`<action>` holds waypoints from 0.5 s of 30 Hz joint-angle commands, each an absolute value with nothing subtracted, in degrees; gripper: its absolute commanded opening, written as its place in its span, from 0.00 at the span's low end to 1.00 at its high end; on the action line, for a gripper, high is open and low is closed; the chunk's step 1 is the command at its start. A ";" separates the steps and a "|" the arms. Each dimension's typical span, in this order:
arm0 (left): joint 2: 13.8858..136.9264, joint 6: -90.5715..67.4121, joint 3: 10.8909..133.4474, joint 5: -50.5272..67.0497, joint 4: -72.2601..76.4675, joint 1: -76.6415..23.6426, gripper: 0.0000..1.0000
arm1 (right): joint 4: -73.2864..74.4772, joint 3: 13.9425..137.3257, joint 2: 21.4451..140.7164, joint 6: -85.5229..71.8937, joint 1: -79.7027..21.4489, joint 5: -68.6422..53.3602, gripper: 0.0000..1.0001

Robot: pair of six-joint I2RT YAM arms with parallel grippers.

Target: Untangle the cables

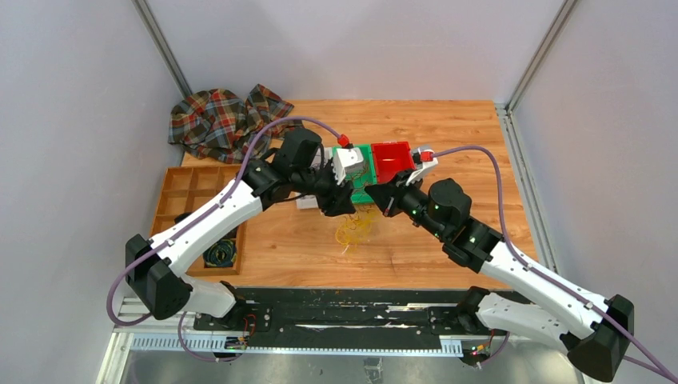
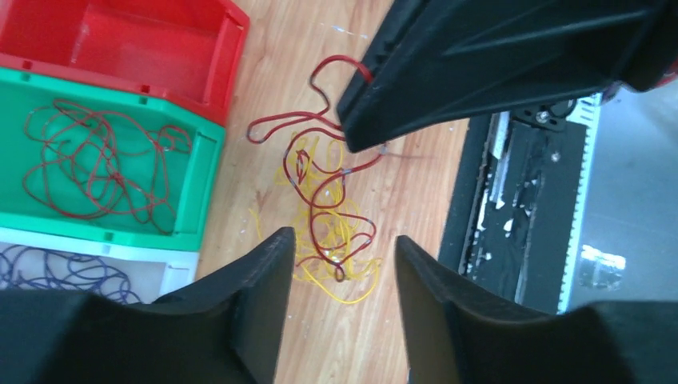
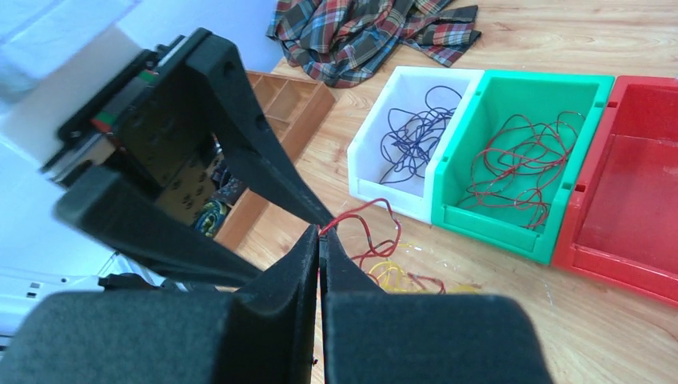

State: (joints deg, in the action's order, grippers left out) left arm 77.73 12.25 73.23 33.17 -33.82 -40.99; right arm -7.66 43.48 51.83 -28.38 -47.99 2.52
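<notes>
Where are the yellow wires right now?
In the left wrist view, the yellow wires lie on the table right of the green bin, beneath a hanging red wire.

Your loose pile's yellow cables (image 2: pixel 318 272), a red cable in the right gripper, purple cables (image 3: pixel 412 132) in the white bin (image 3: pixel 374 182), then a green bin (image 3: pixel 489 230), a red bin (image 3: pixel 640 204), and a red-green-navy plaid cloth (image 3: pixel 368 36).

3 bins: 1 white bin (image 3: pixel 382 190), 1 green bin (image 3: pixel 489 229), 1 red bin (image 3: pixel 609 276). Cables (image 2: pixel 318 200) in 3 colours, 4 lots: 1 purple bunch (image 3: pixel 416 132), 1 dark-red bunch (image 3: pixel 520 164), 1 loose yellow heap (image 2: pixel 318 270) w/ 1 red strand (image 2: pixel 276 126) over it; strands per bunch can't be counted. Also 2 grippers (1 left gripper (image 2: pixel 342 242), 1 right gripper (image 3: pixel 321 237)), 1 plaid cloth (image 1: pixel 222 120), 1 wooden tray (image 1: pixel 169 190).
</notes>
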 commanded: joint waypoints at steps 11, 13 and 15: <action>79.47 11.57 77.64 31.88 -30.54 -41.24 0.07 | -9.03 44.88 48.61 -32.83 -48.78 -1.15 0.01; 79.16 13.28 78.76 31.25 -31.97 -41.28 0.01 | -8.05 44.73 47.83 -32.32 -48.78 -0.75 0.02; 78.38 15.18 79.28 30.71 -33.06 -41.26 0.01 | -6.94 44.31 46.69 -31.69 -48.78 -0.01 0.09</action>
State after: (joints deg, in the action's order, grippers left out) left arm 79.35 11.84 76.31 31.46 -31.90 -41.01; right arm -7.53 43.48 49.21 -31.94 -47.99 -0.05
